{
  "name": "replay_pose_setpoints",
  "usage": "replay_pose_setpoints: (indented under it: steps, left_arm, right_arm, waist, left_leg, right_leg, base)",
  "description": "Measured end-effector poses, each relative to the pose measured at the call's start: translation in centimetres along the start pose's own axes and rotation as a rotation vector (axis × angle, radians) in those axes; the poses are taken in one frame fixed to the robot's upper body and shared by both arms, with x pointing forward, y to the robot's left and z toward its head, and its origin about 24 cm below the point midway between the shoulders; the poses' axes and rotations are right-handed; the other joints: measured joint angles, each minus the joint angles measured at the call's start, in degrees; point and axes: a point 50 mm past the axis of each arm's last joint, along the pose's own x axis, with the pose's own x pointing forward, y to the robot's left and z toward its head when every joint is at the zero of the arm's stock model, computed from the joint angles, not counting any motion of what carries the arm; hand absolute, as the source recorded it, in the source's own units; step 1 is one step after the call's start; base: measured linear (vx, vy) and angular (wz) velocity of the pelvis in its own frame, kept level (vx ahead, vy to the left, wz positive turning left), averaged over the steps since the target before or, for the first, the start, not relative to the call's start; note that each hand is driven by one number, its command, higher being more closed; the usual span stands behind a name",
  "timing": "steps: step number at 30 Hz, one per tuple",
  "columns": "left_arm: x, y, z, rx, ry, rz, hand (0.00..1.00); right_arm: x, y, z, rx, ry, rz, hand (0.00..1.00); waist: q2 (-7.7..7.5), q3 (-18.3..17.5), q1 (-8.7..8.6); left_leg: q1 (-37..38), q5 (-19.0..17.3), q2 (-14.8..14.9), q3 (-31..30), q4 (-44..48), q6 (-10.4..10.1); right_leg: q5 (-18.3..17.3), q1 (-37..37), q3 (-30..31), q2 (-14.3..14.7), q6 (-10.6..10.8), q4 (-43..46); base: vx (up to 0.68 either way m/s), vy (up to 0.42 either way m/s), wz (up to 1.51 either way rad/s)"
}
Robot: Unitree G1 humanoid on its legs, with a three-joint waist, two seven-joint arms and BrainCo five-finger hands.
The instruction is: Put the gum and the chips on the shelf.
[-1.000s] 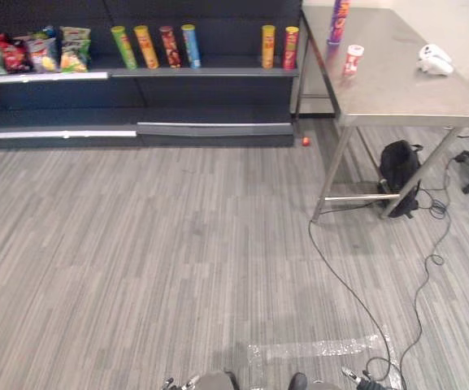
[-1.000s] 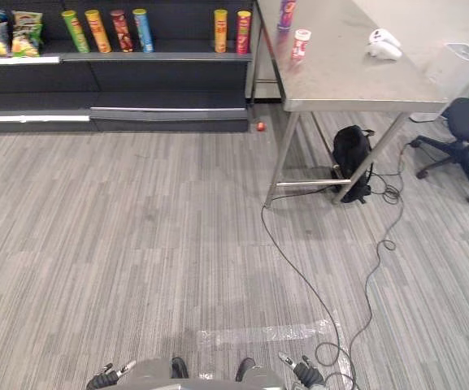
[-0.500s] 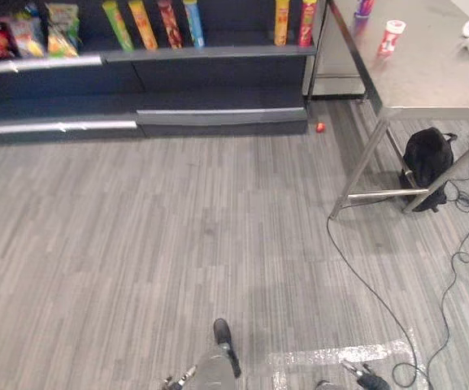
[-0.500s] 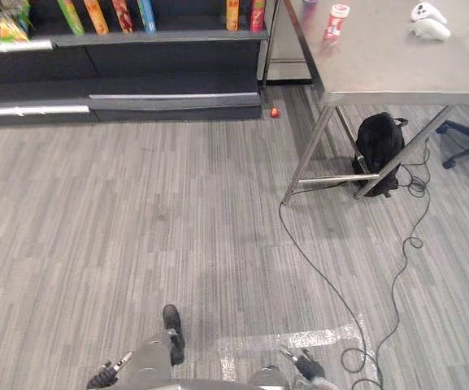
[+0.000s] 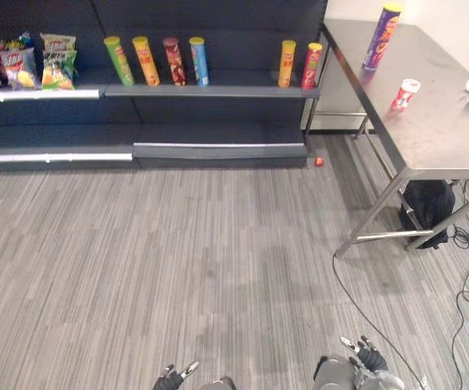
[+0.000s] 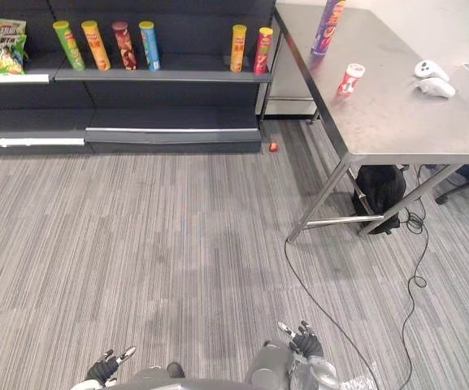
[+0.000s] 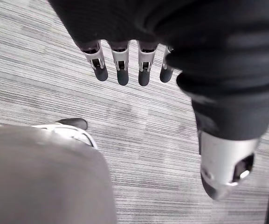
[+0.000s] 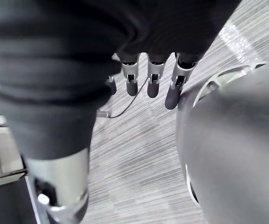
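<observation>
A tall purple chips can [image 5: 380, 32] stands upright at the far end of the steel table [image 5: 437, 134]. A small red-and-white gum tub [image 5: 406, 93] stands nearer on the same table. The dark shelf [image 5: 218, 91] runs along the back wall to the table's left. My left hand [image 5: 175, 377] hangs low at the lower edge of the left eye view; in the left wrist view its fingers [image 7: 121, 65] are straight, with only floor past them. My right hand [image 5: 362, 357] hangs low too, its fingers [image 8: 153, 77] straight and holding nothing. Both hands are far from the table.
Several upright chip cans [image 5: 146, 60] line the shelf, with snack bags [image 5: 55, 58] at its left end. A small red ball [image 5: 319, 162] lies on the floor by the shelf. A black bag [image 5: 427, 203] sits under the table, white controllers [image 6: 433, 78] on top.
The whole picture has shifted, so the camera has moved: the purple can is back in view and the table's top shows more fully. Both hands still hang low, holding nothing.
</observation>
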Motion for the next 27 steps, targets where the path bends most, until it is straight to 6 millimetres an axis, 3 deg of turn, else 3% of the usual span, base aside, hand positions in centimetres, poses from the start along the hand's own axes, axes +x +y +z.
replay_pose_setpoints:
  steps: [2,3,4,6,7,8,9,10,11,12,13,15,16,17,18,20,21,23,24,26,27]
  left_arm:
    - [0.1,-0.3,0.3,-0.021,-0.01,-0.003,0.0]
    - [0.2,-0.1,0.6,-0.03,-0.018,0.003,0.0]
    - [0.1,-0.7,0.2,-0.055,-0.005,-0.002,0.0]
    - [0.1,-1.3,0.1,-0.065,-0.009,-0.018,0.0]
    - [0.1,-2.1,0.0,-0.079,-0.007,-0.035,0.0]
    - [0.1,-2.5,0.0,-0.089,-0.009,-0.041,0.0]
    - [0.2,-2.5,0.3,-0.094,-0.015,-0.039,0.0]
    - [0.2,-2.3,0.4,-0.101,-0.018,-0.032,0.0]
    - [0.2,-1.7,0.6,-0.13,-0.03,-0.01,0.0]
    - [0.2,-1.8,0.5,-0.137,-0.027,-0.01,0.0]
    - [0.0,-1.7,-0.2,-0.155,-0.012,-0.002,0.0]
    - [0.2,-1.9,0.5,-0.152,-0.034,-0.016,0.0]
    - [0.2,-2.2,0.6,-0.154,-0.029,-0.023,0.0]
    - [0.2,-2.4,0.5,-0.16,-0.027,-0.027,0.0]
    - [0.1,-2.7,0.2,-0.19,-0.021,-0.026,0.0]
    - [0.2,-3.2,0.5,-0.234,-0.036,-0.03,0.0]
    - [0.2,-3.2,0.8,-0.257,-0.048,-0.024,0.0]
    - [0.2,-3.0,1.2,-0.283,-0.069,-0.015,0.0]
    - [0.3,-2.9,1.4,-0.286,-0.078,-0.013,0.0]
    - [0.2,-3.1,1.4,-0.294,-0.078,-0.009,0.0]
    - [0.2,-3.3,1.2,-0.319,-0.075,-0.005,0.0]
  right_arm:
    - [0.0,0.1,0.0,0.006,0.002,0.007,0.0]
    - [-0.1,0.1,-0.5,0.014,0.023,0.007,0.0]
    - [-0.2,-0.5,-0.9,0.036,0.049,-0.014,0.0]
    - [-0.4,-1.3,-1.0,0.082,0.044,-0.052,0.0]
    - [-0.4,-2.2,-0.7,0.099,0.032,-0.082,0.0]
    - [-0.5,-2.5,-0.8,0.099,0.034,-0.089,0.0]
    - [-0.9,-3.1,-1.4,0.098,0.048,-0.105,0.0]
    - [-1.1,-3.1,-2.1,0.101,0.068,-0.105,0.0]
    - [-1.8,-2.8,-4.1,0.124,0.133,-0.11,0.0]
    - [-2.0,-3.0,-4.4,0.133,0.14,-0.119,0.0]
    - [-2.3,-3.2,-5.0,0.137,0.154,-0.124,0.0]
    - [-2.3,-3.4,-4.8,0.132,0.15,-0.126,0.0]
    - [-2.4,-3.8,-4.8,0.124,0.153,-0.134,0.0]
    - [-2.5,-3.9,-4.9,0.119,0.157,-0.136,0.0]
    - [-2.7,-4.3,-5.1,0.112,0.163,-0.145,0.0]
    - [-2.5,-4.4,-4.7,0.11,0.151,-0.145,0.0]
    - [-2.3,-4.1,-4.5,0.113,0.143,-0.139,0.0]
    - [-1.9,-3.5,-4.0,0.117,0.13,-0.124,0.0]
    - [-1.6,-3.0,-3.5,0.124,0.115,-0.113,0.0]
    - [-1.4,-2.3,-3.1,0.139,0.097,-0.101,0.0]
    - [-1.3,-2.2,-2.8,0.122,0.083,-0.095,0.0]
  waist:
    - [0.27,0.5,0.0]
    - [-0.74,0.5,0.02]
    - [0.5,1.2,0.22]
    - [2.55,1.2,-0.13]
    - [3.96,2.1,-0.17]
    - [4.18,2.3,-0.17]
    - [4.26,2.5,-0.17]
    - [3.58,2.2,-0.11]
    - [1.68,1.6,0.15]
    - [2.33,0.9,-0.09]
    - [2.73,0.0,0.07]
    - [3.21,-0.2,-0.16]
    - [4.81,-0.1,-0.52]
    - [5.31,-0.1,-0.56]
    - [5.2,0.0,-0.08]
    - [5.22,0.0,0.05]
    - [4.84,0.2,0.06]
    - [4.3,0.3,0.72]
    - [4.13,0.3,0.77]
    - [3.98,0.1,0.73]
    - [4.15,-0.1,1.19]
  left_leg:
    - [0.8,-1.8,0.5,-0.7,0.1,-1.5]
    - [1.5,-2.6,-0.1,-1.4,0.0,-2.8]
    - [2.7,-2.8,1.0,-2.6,-1.3,-3.6]
    - [2.6,-1.6,1.1,-2.1,-3.3,-5.0]
    - [4.1,-0.2,1.6,-2.1,-5.3,-4.9]
    - [5.3,-0.1,1.9,-2.8,-5.8,-5.3]
    - [6.8,-0.7,2.2,-3.9,-6.6,-5.8]
    - [6.9,-1.6,2.1,-4.5,-6.5,-6.2]
    - [7.6,-3.6,2.5,-6.5,-5.1,-7.6]
    - [7.4,-4.5,3.9,-6.8,-4.2,-7.0]
    - [6.3,-4.4,5.1,-6.9,0.1,-7.4]
    - [-2.7,-4.0,8.3,-9.2,18.0,-7.6]
    - [-7.5,-1.7,11.0,-11.4,29.2,-9.1]
    - [-8.9,0.6,12.1,-12.1,33.5,-9.9]
    - [-11.5,3.5,13.7,-12.8,41.8,-12.6]
    - [-15.6,0.7,13.8,-11.7,49.2,-11.9]
    - [-17.9,-2.0,13.5,-9.4,49.5,-10.1]
    - [-21.4,-4.5,12.7,-6.2,44.4,-7.4]
    - [-23.1,-4.5,11.9,-5.2,36.8,-6.8]
    - [-22.6,1.6,10.0,-5.2,17.2,-4.2]
    - [-21.7,10.7,9.4,-5.0,11.1,-3.7]
  right_leg:
    - [-0.3,0.0,-2.4,3.0,0.1,-15.0]
    - [1.9,1.8,-1.7,4.9,2.4,-30.1]
    - [2.8,4.6,-3.3,7.4,0.1,-35.4]
    - [3.1,5.3,-4.3,9.0,0.1,-36.9]
    - [1.7,3.7,-2.9,8.8,1.2,-30.1]
    - [1.3,1.9,-1.8,8.0,1.4,-25.1]
    - [-1.5,-0.8,0.5,7.6,1.2,-21.0]
    - [-1.3,-0.6,1.9,7.7,1.0,-23.9]
    - [-2.6,0.5,2.6,7.6,0.1,-26.2]
    - [-3.9,1.3,1.8,8.3,0.5,-26.5]
    - [-6.0,2.1,1.1,9.6,-0.2,-27.2]
    - [-6.4,4.4,-0.2,10.4,-0.4,-29.5]
    - [-6.2,7.3,-1.7,11.7,-0.8,-31.2]
    - [-6.5,8.8,-1.9,12.2,-1.0,-31.8]
    - [-6.8,11.9,-1.9,12.9,-1.3,-33.8]
    - [-6.7,16.8,-1.7,13.1,-1.0,-38.0]
    - [-6.5,20.0,-1.6,12.9,-0.7,-40.9]
    - [-6.1,22.9,-0.9,12.0,-0.1,-43.4]
    - [-6.0,24.3,-0.3,11.2,0.3,-44.5]
    - [-6.5,25.7,0.6,9.4,3.8,-45.3]
    - [-7.3,26.6,2.1,8.4,6.6,-45.7]
  base:
    - [0.2,-0.229,0.22]
    - [0.26,-0.298,0.25]
    - [0.29,-0.256,0.21]
    - [0.26,-0.116,0.1]
    - [0.16,-0.054,0.07]
    - [0.11,-0.087,0.22]
    - [0.08,-0.089,0.34]
    - [0.15,-0.178,0.56]
    - [0.16,-0.177,0.42]
    - [0.38,-0.221,0.36]
    - [0.36,-0.175,0.09]
    - [0.37,-0.197,0.11]
    - [0.35,-0.147,0.17]
    - [0.38,-0.057,0.03]
    - [0.39,-0.021,-0.08]
    - [0.36,0.005,-0.02]
    - [0.32,0.071,-0.05]
    - [0.29,0.137,-0.23]
    - [0.29,0.242,-0.4]
    - [0.29,0.312,-0.48]
    - [0.4,0.376,-0.3]
